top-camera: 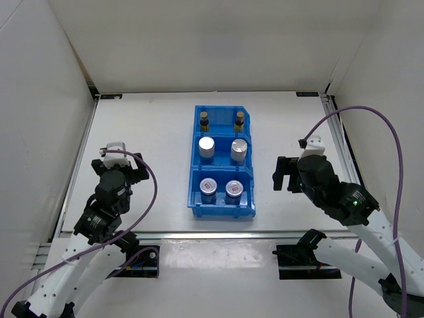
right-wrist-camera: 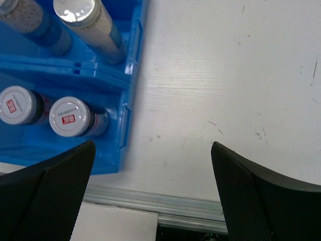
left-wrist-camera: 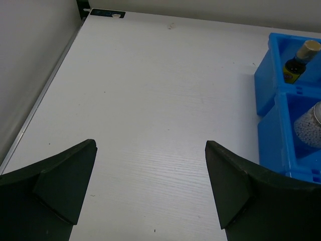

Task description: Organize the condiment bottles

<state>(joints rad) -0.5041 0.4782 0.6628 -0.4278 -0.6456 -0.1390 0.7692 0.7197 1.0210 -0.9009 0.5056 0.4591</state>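
I watch the white table [top-camera: 152, 132] bearing a blue 3-compartment plastic bin [top-camera: 222, 211], flanked by the black left gripper [left-wrist-camera: 150, 144] and right gripper [right-wrist-camera: 153, 144], both wide and empty. Inside: 2 white-blue silver-lidded cylinders [top-camera: 207, 147] middle, 2 dark brown yellow-labelled bottles [top-camera: 204, 120] far, 2 short silver red-marked jars [top-camera: 209, 187] near.
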